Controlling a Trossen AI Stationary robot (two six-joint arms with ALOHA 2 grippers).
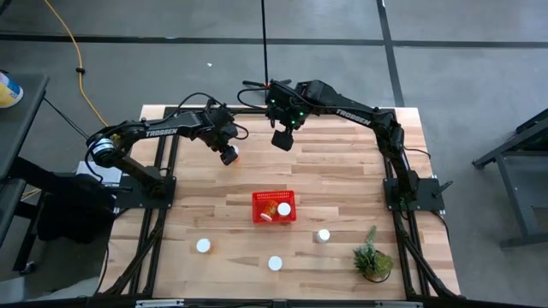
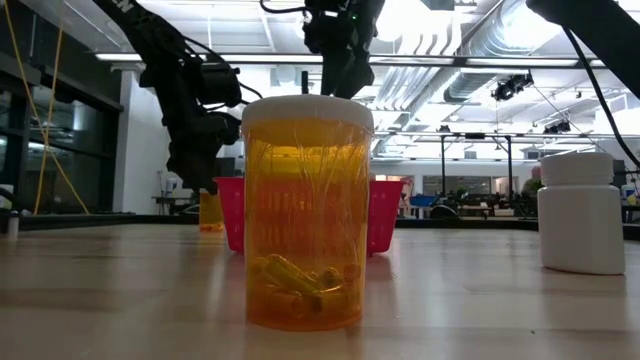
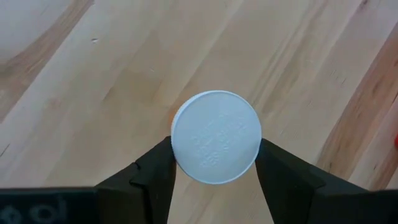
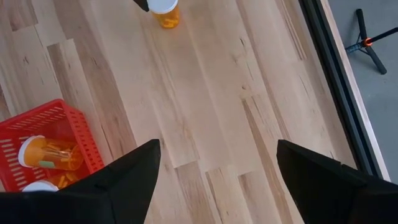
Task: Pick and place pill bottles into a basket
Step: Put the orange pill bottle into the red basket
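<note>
The left gripper is clamped on a pill bottle well beyond the basket, toward the far left part of the table. The left wrist view shows both dark fingers touching opposite sides of the round white cap, with the bottle upright between them. The right gripper hangs beyond the basket, nearer the middle of the table's far side, its fingers spread and holding nothing.

Handling judgement: the bottle is likely light, rigid plastic with a smooth, somewhat slippery wall. A hold across the cap, or just below it, should be secure; a loose pinch could let it tilt or slip.

View comparison: the high view alone shows the layout: one bottle lying and one standing in the basket, three more standing on the near side of it, and a potted plant to its near right. The low view alone shows contents: an orange translucent bottle with small capsules at the bottom, and an all-white bottle beside it. The right wrist view shows an orange bottle lying inside the basket.
</note>
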